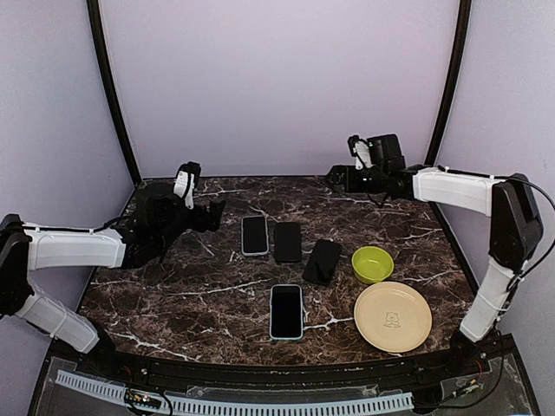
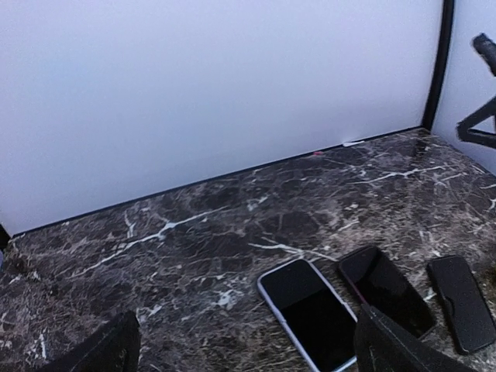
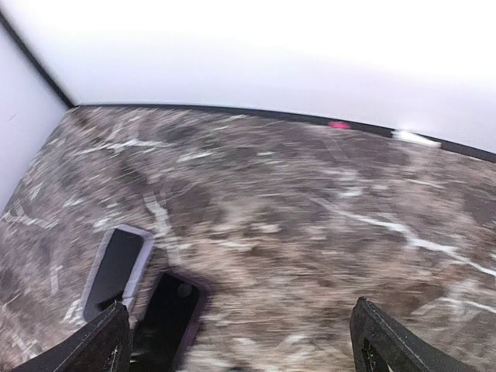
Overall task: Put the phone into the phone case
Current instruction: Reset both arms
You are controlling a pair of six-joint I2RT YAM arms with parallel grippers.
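Four flat phone-shaped slabs lie mid-table. A dark-screened phone with a pale rim (image 1: 254,235) (image 2: 310,314) (image 3: 116,267) lies at the left. Beside it is a black slab (image 1: 287,242) (image 2: 387,291) (image 3: 167,314) with a round hole near one end, seemingly the phone case. A third black slab (image 1: 322,261) (image 2: 463,302) lies tilted. Another pale-rimmed phone (image 1: 286,311) sits nearer the front. My left gripper (image 1: 208,195) (image 2: 248,341) hovers open left of the row. My right gripper (image 1: 341,163) (image 3: 244,341) hangs open at the back right. Neither holds anything.
A small green bowl (image 1: 373,263) stands right of the slabs, with a cream plate (image 1: 392,316) in front of it. The marble table (image 1: 173,295) ends at purple walls on the back and both sides.
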